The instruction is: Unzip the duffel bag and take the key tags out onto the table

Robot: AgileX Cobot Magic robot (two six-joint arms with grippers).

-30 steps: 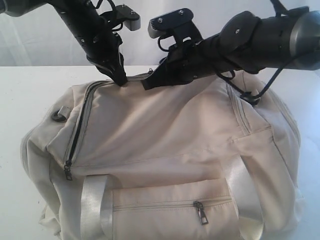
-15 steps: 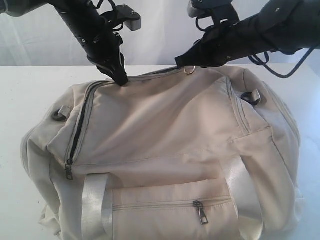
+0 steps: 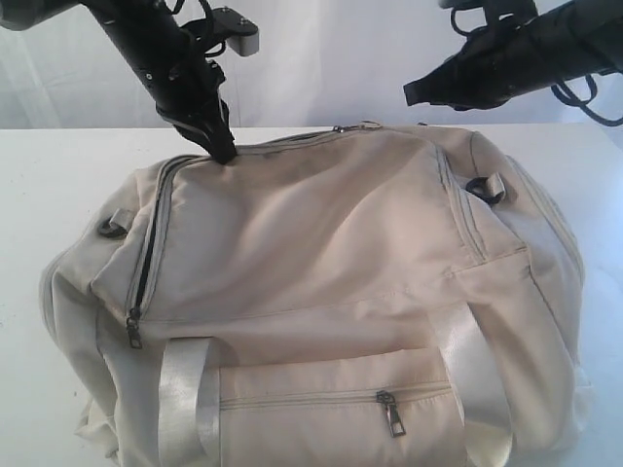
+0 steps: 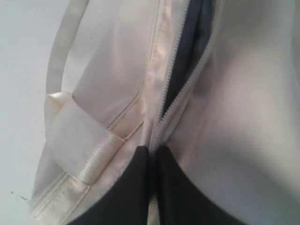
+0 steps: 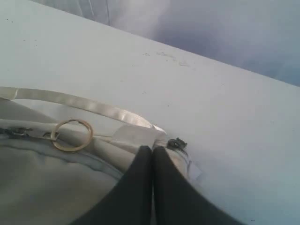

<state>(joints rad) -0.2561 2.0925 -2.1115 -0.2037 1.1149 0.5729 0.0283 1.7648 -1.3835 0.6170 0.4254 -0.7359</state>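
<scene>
The large cream fabric duffel bag [image 3: 321, 253] lies on its side on the broad white table [image 3: 58, 175] and fills most of the near part of the scene. The left gripper [image 3: 222, 151] comes down on the far left part of the bag's top. In the left wrist view its black fingers [image 4: 136, 187] are pressed together on the pale zipper tape, so it seems to pinch the bag's edge there. Just beyond these fingertips the two rows of zipper teeth stand apart and show the dark grey lining [image 4: 187, 51], so the top zipper is open at least along this part; how far the opening runs to the right I cannot tell. The right gripper [image 3: 411, 95] hangs in the air above the far right end of the bag, apart from it, with its fingers [image 5: 140, 187] closed on each other and nothing between them. A thin brass-coloured ring [image 5: 71, 135] rests on the bag's top beside the zipper line; to what it belongs is not clear. The coloured plastic key tags are seen in no view, so I judge they are inside the bag. The unzipping looks started or perhaps finished; reaching in, finding the tags and laying them on the table is all left to do.
</scene>
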